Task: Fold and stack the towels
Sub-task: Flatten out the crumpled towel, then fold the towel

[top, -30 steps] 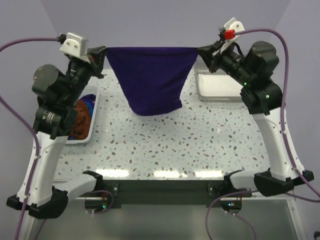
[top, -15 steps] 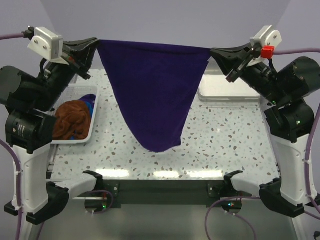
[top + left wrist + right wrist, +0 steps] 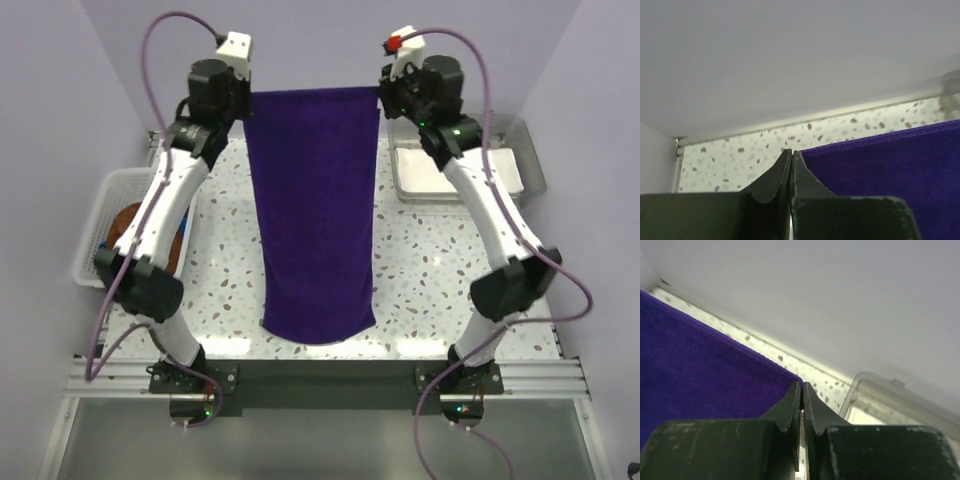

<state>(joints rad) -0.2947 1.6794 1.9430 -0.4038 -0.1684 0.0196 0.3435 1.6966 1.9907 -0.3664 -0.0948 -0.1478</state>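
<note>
Looking down from the overhead camera, you have one deep purple soft cloth towel (image 3: 315, 220) stretched flat between both arms. Your left gripper (image 3: 247, 103) has its jaws pressed together on the towel's top left corner. Your right gripper (image 3: 381, 97) is pinched the same way on the top right corner. Both wrist views show the black fingers meeting, with only the purple edge caught at their tips.

The top hem runs straight and taut between the two grippers, over the far edge of the white speckled table (image 3: 440, 270). From there the cloth spreads as a long rectangle toward you, and its rounded lower hem ends close to the table's near edge. You cannot tell from these views whether that lower end rests on the tabletop or hangs just above it.

To your left, a white slatted plastic basket (image 3: 88, 250) sits at the table's side. A rust-brown towel (image 3: 122, 222) is bunched inside it, mostly hidden behind the left arm. To your right, at the far corner, a clear-walled grey tray (image 3: 535, 162) holds a flat white sheet (image 3: 412, 170).
</note>
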